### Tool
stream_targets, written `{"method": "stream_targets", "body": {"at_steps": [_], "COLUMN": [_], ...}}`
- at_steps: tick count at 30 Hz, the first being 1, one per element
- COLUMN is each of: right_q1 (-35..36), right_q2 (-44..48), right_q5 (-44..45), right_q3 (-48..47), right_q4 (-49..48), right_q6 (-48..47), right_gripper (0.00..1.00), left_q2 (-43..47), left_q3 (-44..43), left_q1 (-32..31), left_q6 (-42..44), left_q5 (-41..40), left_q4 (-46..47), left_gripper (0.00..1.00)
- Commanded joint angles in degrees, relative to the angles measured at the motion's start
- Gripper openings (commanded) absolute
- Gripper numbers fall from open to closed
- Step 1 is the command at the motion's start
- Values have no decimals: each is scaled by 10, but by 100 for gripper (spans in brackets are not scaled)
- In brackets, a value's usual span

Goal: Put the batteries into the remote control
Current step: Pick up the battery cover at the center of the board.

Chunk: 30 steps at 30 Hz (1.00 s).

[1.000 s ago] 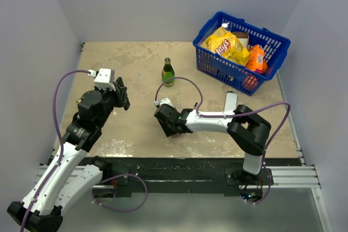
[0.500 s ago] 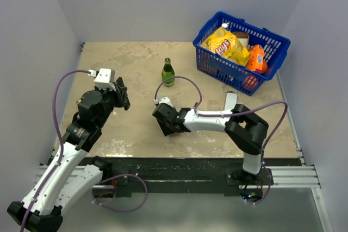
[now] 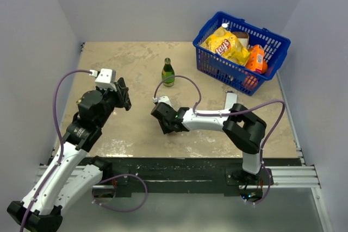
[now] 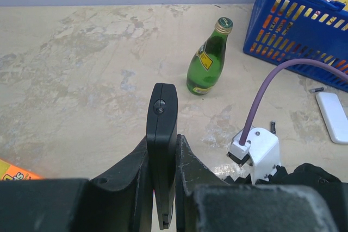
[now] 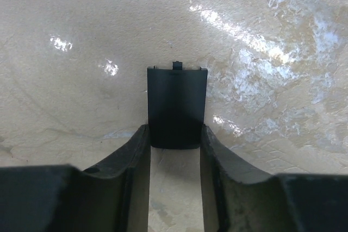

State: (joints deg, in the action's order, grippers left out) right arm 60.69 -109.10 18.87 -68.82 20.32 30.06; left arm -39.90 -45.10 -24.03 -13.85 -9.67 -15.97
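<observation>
Fingers point(image 4: 133, 169) of the left hand point(image 4: 162, 144) clamp the remote control point(image 4: 162, 110) on edge above the counter point(image 4: 81, 80). Right hand point(image 5: 174, 131) sits low, its tips flanking a black cover point(image 5: 176, 99) lying flat; whether they pinch it cannot be told. Green bottle point(image 4: 206, 61) and blue basket point(image 4: 293, 20) stand beyond.

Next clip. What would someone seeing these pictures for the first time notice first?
The left gripper clamps the slim black remote control edge-on, with its end jutting beyond the grip. In the middle of the scene, the right gripper sits low with a small black cover between its fingertips. Brightest are the blue basket at the far right, holding a yellow chip bag, and the upright green bottle left of it.
</observation>
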Motion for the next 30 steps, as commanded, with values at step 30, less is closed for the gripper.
{"method": "stream_targets", "body": {"at_steps": [30], "right_q1": [8], "right_q2": [368], "right_q5": [-77], "right_q3": [185], "right_q4": [-219], "right_q6": [-156], "right_gripper": [15], "left_q2": [-53], "left_q3": [135], "left_q1": [-1], "left_q6": [-292], "left_q5": [206], "left_q4": [312], "left_gripper": [0]}}
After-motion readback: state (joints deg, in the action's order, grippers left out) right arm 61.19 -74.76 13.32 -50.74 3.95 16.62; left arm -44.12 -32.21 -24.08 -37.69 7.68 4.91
